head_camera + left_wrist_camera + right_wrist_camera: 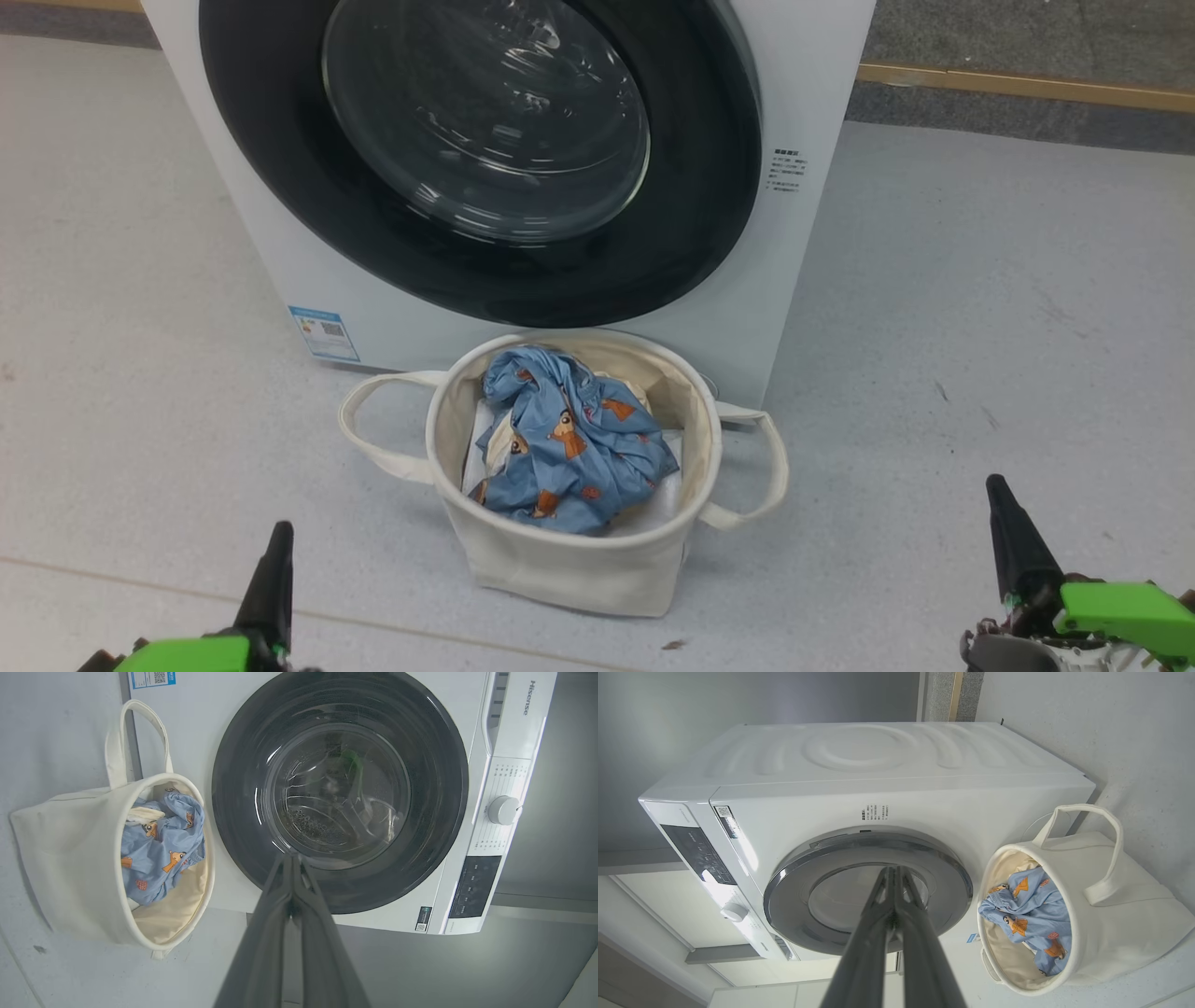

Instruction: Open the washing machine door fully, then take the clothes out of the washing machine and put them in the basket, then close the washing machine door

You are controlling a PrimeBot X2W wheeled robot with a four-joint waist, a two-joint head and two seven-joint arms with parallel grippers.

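The white washing machine (803,65) fills the top of the head view, and its black-rimmed door (467,233) lies flat against the front, closed. In front of it stands the cream basket (569,569) holding the clothes (569,448): a blue garment with orange animal prints over cream fabric. My left gripper (278,537) is shut at the lower left, well short of the basket. My right gripper (997,490) is shut at the lower right. Each wrist view shows its gripper's fingers pressed together, left gripper (290,856) and right gripper (893,870), pointing at the door (341,891) (794,896), holding nothing.
A pale grey floor (980,327) spreads around the machine and basket. A wall base with a wooden strip (1027,89) runs behind at the upper right. The machine's control panel with a round knob (503,810) sits beside the door.
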